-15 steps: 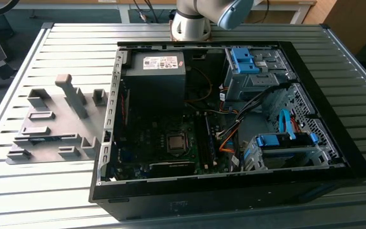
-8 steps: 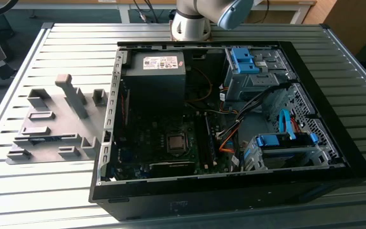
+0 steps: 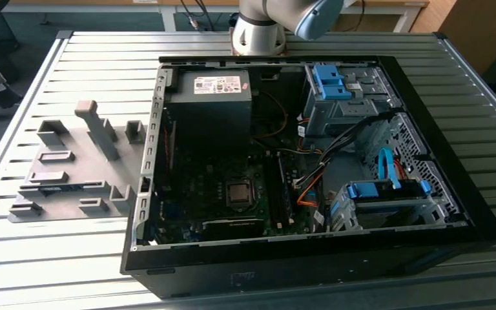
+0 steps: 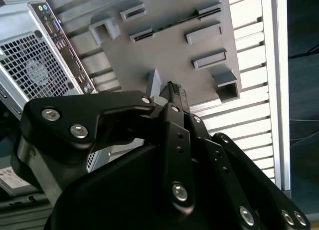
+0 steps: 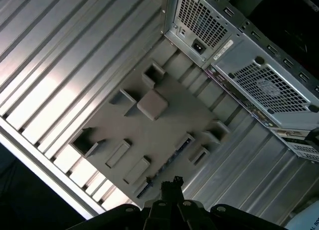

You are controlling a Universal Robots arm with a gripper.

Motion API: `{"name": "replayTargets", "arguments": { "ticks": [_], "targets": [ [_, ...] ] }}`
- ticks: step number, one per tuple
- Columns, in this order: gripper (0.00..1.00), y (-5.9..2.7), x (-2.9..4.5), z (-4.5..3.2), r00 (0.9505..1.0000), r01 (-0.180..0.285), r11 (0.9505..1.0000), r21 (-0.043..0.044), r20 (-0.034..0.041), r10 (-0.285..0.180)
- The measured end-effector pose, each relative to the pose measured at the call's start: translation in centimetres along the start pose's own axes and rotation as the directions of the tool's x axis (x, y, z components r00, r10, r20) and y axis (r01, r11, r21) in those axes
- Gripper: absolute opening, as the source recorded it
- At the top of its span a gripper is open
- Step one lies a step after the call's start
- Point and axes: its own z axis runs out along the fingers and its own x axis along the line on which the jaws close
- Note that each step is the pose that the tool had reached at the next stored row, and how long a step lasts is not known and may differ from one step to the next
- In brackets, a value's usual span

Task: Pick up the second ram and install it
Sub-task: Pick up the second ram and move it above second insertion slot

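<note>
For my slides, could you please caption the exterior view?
Open computer case on a slatted table, grey fixture plate beside it.

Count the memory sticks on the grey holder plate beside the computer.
1. The memory stick lies in a long slot of the grey plate, on the exterior view's left of the computer case. Others inside the case may be hidden.

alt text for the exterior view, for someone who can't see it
An open computer case lies on its side on a slatted metal table, motherboard and cables exposed. On the exterior view's left a grey fixture plate holds the second ram, a blue-green stick, in one slot; the robot arm's base rises beyond the case.
</note>
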Motion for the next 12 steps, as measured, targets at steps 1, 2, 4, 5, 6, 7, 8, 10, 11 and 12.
{"name": "replayTargets", "arguments": {
  "ticks": [1,2,4,5,6,7,8,10,11,12],
  "targets": [
    [0.11,0.00,0.00,0.00,0.9999,-0.017,0.9999,0.0006,0.0008,0.017],
    [0.11,0.00,0.00,0.01,0.9994,-0.035,0.9994,0.0010,0.0016,0.035],
    [0.11,0.00,0.00,0.03,0.9975,-0.071,0.9975,0.0019,0.0031,0.071],
    [0.11,0.00,0.00,0.04,0.9961,-0.089,0.9961,0.0022,0.0039,0.089],
    [0.11,0.00,0.00,0.05,0.9941,-0.108,0.9941,0.0026,0.0048,0.108],
    [0.11,0.00,0.00,0.06,0.9920,-0.126,0.9920,0.0030,0.0056,0.126],
    [0.11,0.00,0.00,0.07,0.9896,-0.144,0.9896,0.0034,0.0064,0.144],
    [0.11,0.00,0.00,0.09,0.9838,-0.179,0.9838,0.0041,0.0081,0.179],
    [0.11,0.00,0.00,0.10,0.9804,-0.197,0.9804,0.0043,0.0089,0.197],
    [0.11,0.00,0.00,0.11,0.9765,-0.216,0.9765,0.0046,0.0098,0.215]
  ]
}}
